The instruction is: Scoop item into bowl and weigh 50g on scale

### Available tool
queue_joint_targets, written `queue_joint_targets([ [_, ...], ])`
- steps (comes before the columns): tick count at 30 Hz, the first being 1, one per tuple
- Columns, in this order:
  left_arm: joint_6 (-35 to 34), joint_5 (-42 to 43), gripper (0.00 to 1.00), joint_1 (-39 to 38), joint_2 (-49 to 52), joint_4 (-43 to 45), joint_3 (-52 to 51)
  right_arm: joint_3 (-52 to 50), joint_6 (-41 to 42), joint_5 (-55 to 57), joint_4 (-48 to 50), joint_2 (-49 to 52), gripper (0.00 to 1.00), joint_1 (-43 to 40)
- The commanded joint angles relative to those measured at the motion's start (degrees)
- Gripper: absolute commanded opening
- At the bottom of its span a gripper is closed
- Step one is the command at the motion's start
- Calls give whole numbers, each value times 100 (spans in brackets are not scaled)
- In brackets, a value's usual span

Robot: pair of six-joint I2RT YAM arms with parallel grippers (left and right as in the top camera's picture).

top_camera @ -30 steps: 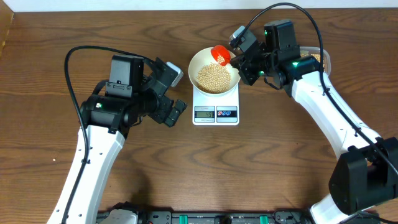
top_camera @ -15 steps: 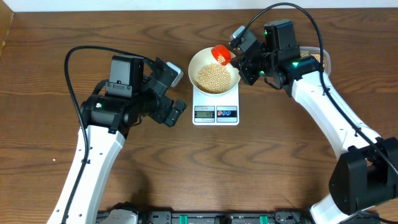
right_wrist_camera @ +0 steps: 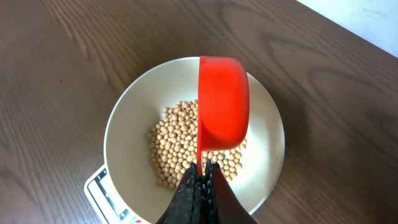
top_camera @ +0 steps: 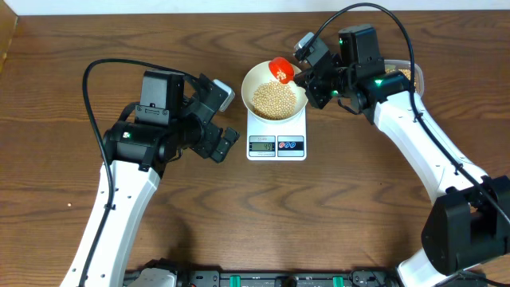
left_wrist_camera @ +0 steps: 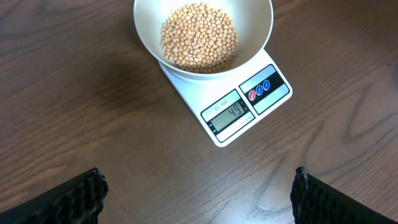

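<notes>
Pinching the handle of the red scoop (right_wrist_camera: 222, 102), the right gripper (right_wrist_camera: 199, 182) is holding it tilted over the bowl (right_wrist_camera: 127, 124) of beans (left_wrist_camera: 199, 37) sitting on the scale (left_wrist_camera: 244, 104). Its display (left_wrist_camera: 229, 114) is reading 49, so probably only a few more beans are needing a gentle trickle. The left gripper (top_camera: 226, 118) is hanging spread and empty beside the scale, obstructing nothing.

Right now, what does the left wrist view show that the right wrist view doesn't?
Left wrist only: the display reading 49, three buttons, and the open left tool. Right wrist only: the red scoop over the bowl, its handle pinched in the right tool. Both: the white bowl of beans on the scale.
</notes>
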Motion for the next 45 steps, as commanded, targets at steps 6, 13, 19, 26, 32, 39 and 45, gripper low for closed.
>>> queue_joint_targets([
  [6,74,-31,96,-13,-4,-11,83,149,221,-162,55,39,1,-90],
  [13,76,-31,97,-13,-4,-11,83,149,256,-229,59,39,1,-96],
  [19,76,-28,96,-13,-4,-11,83,149,299,-293,59,39,1,-96],
  [26,76,-31,96,-13,-4,-11,83,149,299,-291,57,39,1,-96],
  [32,76,-31,96,-13,-4,-11,83,149,297,-289,57,39,1,-96],
  [39,74,-31,97,-13,-4,-11,83,149,321,-293,59,39,1,-96],
  [45,76,-31,97,-13,-4,-11,83,149,612,-535,168,39,1,-190],
])
